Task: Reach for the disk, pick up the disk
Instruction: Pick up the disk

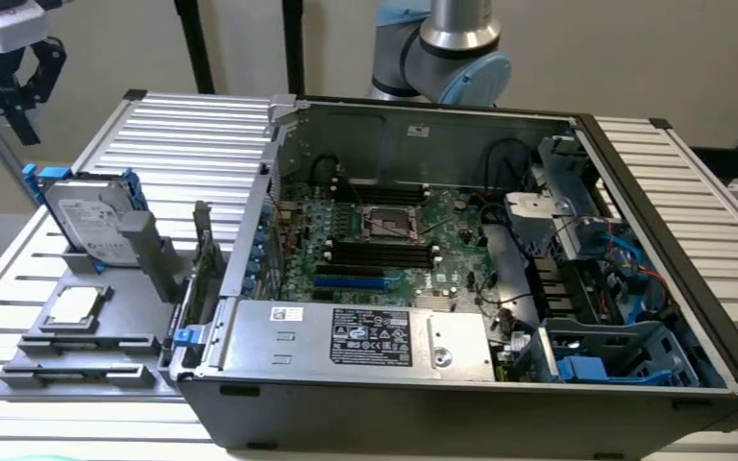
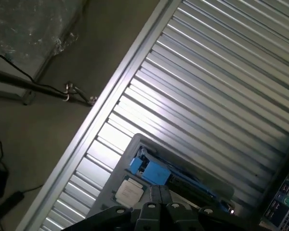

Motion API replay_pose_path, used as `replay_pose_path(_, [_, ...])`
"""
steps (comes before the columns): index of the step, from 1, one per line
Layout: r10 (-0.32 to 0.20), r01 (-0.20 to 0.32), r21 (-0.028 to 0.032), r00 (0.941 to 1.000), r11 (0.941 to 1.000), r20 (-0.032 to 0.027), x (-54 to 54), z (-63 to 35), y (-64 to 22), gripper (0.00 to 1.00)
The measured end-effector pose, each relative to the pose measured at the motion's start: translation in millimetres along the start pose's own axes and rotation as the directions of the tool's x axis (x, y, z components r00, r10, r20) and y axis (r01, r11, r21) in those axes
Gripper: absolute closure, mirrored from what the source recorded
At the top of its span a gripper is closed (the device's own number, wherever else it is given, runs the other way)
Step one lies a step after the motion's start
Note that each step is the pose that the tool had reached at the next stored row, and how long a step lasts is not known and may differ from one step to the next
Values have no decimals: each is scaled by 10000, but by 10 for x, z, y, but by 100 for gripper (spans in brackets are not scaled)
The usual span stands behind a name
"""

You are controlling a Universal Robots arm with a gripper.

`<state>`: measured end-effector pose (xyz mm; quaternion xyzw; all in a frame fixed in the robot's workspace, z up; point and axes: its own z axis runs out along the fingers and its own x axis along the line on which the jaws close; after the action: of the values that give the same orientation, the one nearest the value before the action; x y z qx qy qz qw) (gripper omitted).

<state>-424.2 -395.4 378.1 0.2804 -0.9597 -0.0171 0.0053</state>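
The gripper point(image 2: 156, 199) hangs over the slatted aluminium table point(image 1: 177, 134), clear of everything on it; whether it is wide or narrow I cannot tell. Nearest to it in the wrist view is the grey holder tray point(image 1: 87, 360), which sits by the table's edge at the exterior view's left. The disk point(image 1: 87, 219) stands on edge in that tray, leaning slightly, its white label facing outward and its blue carrier frame around it. A square silver processor chip point(image 1: 74, 305) lies flat in the tray just beside the disk. The open computer case point(image 1: 472, 403) fills the table's middle, showing the motherboard point(image 1: 395, 230)
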Motion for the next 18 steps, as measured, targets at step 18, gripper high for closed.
replay_pose_path(18, [-3221,3221,-17,9466,9467,-116,0,0,0,89])
